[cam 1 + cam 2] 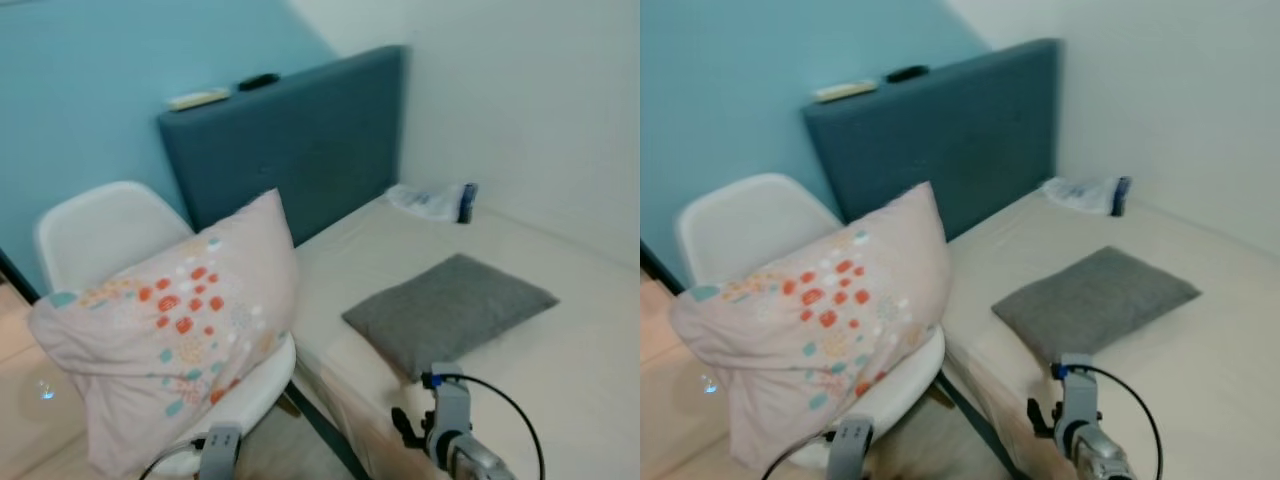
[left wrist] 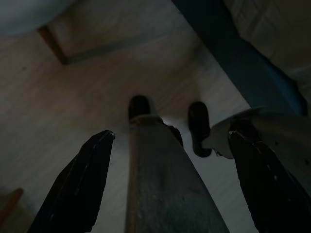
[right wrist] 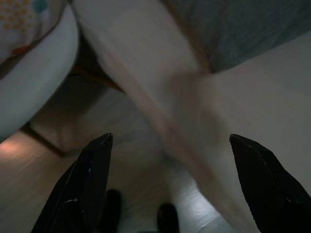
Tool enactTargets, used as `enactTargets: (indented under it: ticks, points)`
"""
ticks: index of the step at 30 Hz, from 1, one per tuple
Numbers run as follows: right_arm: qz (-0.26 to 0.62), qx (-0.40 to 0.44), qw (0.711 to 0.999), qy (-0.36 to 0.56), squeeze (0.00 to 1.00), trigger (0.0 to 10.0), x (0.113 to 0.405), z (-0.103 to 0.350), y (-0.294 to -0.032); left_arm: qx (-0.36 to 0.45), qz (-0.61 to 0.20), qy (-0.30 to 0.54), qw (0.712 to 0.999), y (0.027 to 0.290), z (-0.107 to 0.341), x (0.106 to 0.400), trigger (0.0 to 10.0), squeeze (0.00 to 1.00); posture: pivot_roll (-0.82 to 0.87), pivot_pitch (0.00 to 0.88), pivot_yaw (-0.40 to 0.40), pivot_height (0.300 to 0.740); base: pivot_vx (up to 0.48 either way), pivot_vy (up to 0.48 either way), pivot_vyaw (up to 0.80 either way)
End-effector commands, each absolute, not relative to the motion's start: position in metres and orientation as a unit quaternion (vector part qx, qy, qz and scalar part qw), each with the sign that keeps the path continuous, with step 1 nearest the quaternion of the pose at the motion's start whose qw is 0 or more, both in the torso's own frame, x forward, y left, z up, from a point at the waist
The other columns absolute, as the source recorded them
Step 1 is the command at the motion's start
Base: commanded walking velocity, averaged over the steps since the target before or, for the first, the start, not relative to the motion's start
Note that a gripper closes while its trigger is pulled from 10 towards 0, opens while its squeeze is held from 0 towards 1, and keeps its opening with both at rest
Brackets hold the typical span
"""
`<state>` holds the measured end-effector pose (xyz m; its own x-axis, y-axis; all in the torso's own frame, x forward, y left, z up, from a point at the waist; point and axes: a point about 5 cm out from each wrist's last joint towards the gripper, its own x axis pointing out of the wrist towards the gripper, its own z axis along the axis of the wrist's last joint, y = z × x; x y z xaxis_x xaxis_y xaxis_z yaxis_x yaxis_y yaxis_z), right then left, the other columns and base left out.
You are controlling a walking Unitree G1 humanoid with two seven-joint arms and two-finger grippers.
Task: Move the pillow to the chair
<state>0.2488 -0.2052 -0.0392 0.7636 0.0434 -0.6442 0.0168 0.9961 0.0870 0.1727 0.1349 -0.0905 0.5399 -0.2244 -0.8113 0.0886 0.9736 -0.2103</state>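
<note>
I see the patterned pillow (image 1: 175, 335) sitting on the white chair (image 1: 95, 235), leaning upright against its backrest and spilling over the seat's front edge. The chair stands just beside the bed (image 1: 560, 360), at the headboard end. A grey cushion (image 1: 447, 309) lies flat on the mattress, well apart from the chair, and a plastic packet (image 1: 432, 200) rests near the blue headboard (image 1: 300, 140) (two small items sit on top of the headboard, too small for me to identify).

My left gripper (image 2: 170, 187) hangs low below the chair seat, its fingers (image 2: 77, 189) spread wide with nothing between them, pointing down at the wooden floor (image 2: 58, 107). My right gripper (image 3: 170, 187) hangs beside the bed edge, next to the chair, its fingers (image 3: 85, 187) likewise spread apart and empty. Both grippers are clear of the pillow.
</note>
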Motion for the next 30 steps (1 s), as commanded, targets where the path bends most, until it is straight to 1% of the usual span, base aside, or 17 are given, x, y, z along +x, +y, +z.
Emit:
enactTargets:
  ticks: [1,8,14,26,30]
  points:
    - [0.0,0.047,0.936,0.35,0.0,10.0,0.248,-0.041,-0.205,-0.06,-0.099,0.468,0.876,0.136,-0.089,0.176,10.0,0.0,-0.07,0.0,0.007,0.74,0.0,-0.48,0.0]
    - [-0.013,0.045,0.94,0.338,0.0,10.0,0.254,-0.035,-0.209,-0.068,-0.111,0.459,0.879,0.13,-0.086,0.182,10.0,0.0,-0.07,0.0,0.01,0.74,0.0,-0.48,0.0]
    - [-0.019,0.03,0.937,0.348,0.0,10.0,0.253,-0.036,-0.211,-0.086,-0.119,0.448,0.882,0.123,-0.082,0.189,10.0,0.0,-0.07,0.0,0.013,0.74,0.0,0.0,0.0]
    - [-0.022,0.034,0.939,0.341,0.0,10.0,0.254,-0.035,-0.21,-0.079,-0.129,0.45,0.88,0.124,-0.083,0.188,10.0,0.0,-0.09,0.0,0.018,0.74,0.0,0.0,-0.77]
    - [-0.023,0.035,0.939,0.342,0.0,10.0,0.255,-0.035,-0.211,-0.076,-0.131,0.45,0.88,0.124,-0.083,0.186,10.0,0.0,-0.09,0.0,0.018,0.74,0.0,0.0,0.0]
